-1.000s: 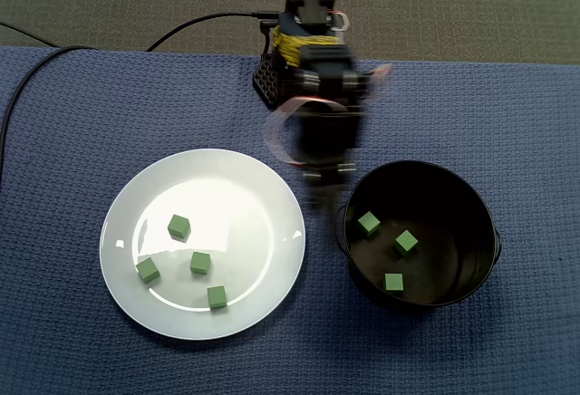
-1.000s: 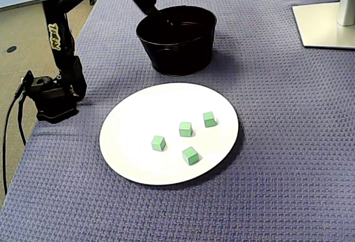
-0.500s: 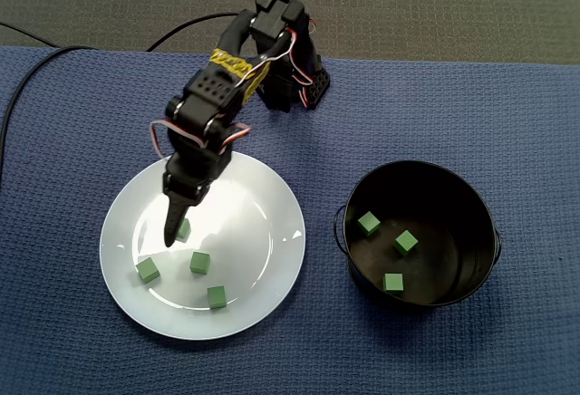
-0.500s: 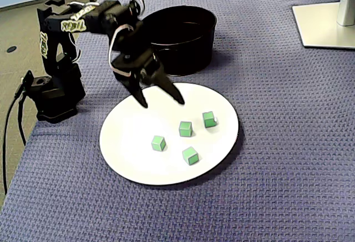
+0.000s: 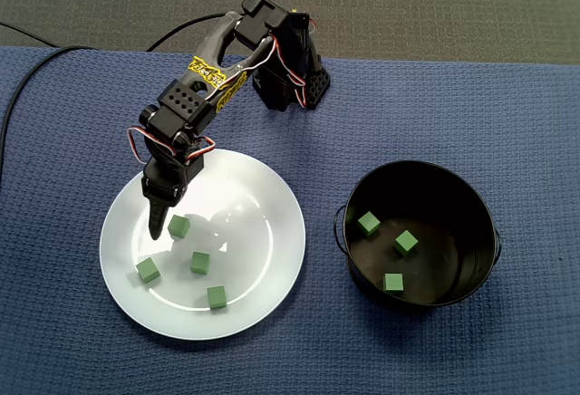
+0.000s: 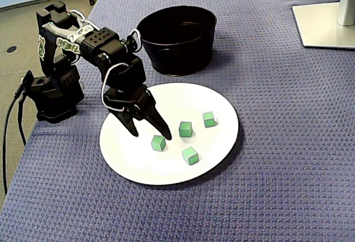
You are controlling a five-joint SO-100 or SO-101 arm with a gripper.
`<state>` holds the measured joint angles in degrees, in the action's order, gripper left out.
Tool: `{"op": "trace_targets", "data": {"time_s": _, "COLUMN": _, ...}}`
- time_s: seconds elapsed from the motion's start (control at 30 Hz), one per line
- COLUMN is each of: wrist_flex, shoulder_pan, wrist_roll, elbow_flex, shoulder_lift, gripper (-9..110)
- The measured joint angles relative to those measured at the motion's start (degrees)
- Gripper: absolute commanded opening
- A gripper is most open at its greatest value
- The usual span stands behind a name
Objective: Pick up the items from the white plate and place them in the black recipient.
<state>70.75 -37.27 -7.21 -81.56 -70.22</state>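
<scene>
Four small green cubes sit on the round white plate [image 5: 272, 223], all apart from each other: the cube closest to the arm base [image 5: 178, 226], the middle cube [image 5: 199, 263], the cube by the plate's left edge [image 5: 148, 270] and the cube at the plate's near edge [image 5: 216, 297], sides as a fixed view from above shows them. The black two-finger gripper [image 6: 151, 135] points down at the plate with its jaws spread apart and nothing held. The tips are low over the plate surface, right next to the cube closest to the arm base. From the side, that cube sits just beside one fingertip [image 6: 166, 136]. Can't tell if they touch, or if the cube is properly between the fingers. The round black metal pot [image 5: 417, 167] stands on the cloth to the right of the plate in the same top-down fixed view, near it but not touching. It holds three more green cubes [image 5: 368, 223], spread out on its floor. Everything rests on a blue woven cloth [image 5: 453, 96]. The black arm base [image 6: 52, 95] stands at the cloth's edge, and a black cable [image 5: 27, 87] runs off to the left. A flat white stand foot [image 6: 324, 25] sits in the far corner.
</scene>
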Motion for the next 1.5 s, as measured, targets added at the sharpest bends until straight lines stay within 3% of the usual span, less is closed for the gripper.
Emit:
{"op": "trace_targets", "data": {"time_s": 0.3, "wrist_flex": -6.2, "shoulder_pan": 0.5, "wrist_roll": -0.9, "elbow_flex": -4.2, "shoulder_lift": 0.7, "gripper": 20}}
{"op": "trace_targets", "data": {"time_s": 0.47, "wrist_flex": -7.9, "shoulder_pan": 0.7, "wrist_roll": -0.9, "elbow_flex": -4.8, "shoulder_lift": 0.7, "gripper": 0}}
{"op": "trace_targets", "data": {"time_s": 0.9, "wrist_flex": -8.9, "shoulder_pan": 1.4, "wrist_roll": -0.4, "elbow_flex": -5.3, "shoulder_lift": 0.4, "gripper": 0}}
{"op": "trace_targets", "data": {"time_s": 1.13, "wrist_flex": 5.9, "shoulder_pan": 3.3, "wrist_roll": 1.2, "elbow_flex": 5.7, "shoulder_lift": -8.3, "gripper": 0}}
{"op": "trace_targets", "data": {"time_s": 1.3, "wrist_flex": 14.5, "shoulder_pan": 13.2, "wrist_roll": 0.0, "elbow_flex": 25.2, "shoulder_lift": -20.8, "gripper": 0}}
{"op": "trace_targets", "data": {"time_s": 1.5, "wrist_flex": 15.5, "shoulder_pan": 40.4, "wrist_roll": -4.8, "elbow_flex": 35.2, "shoulder_lift": -24.9, "gripper": 0}}
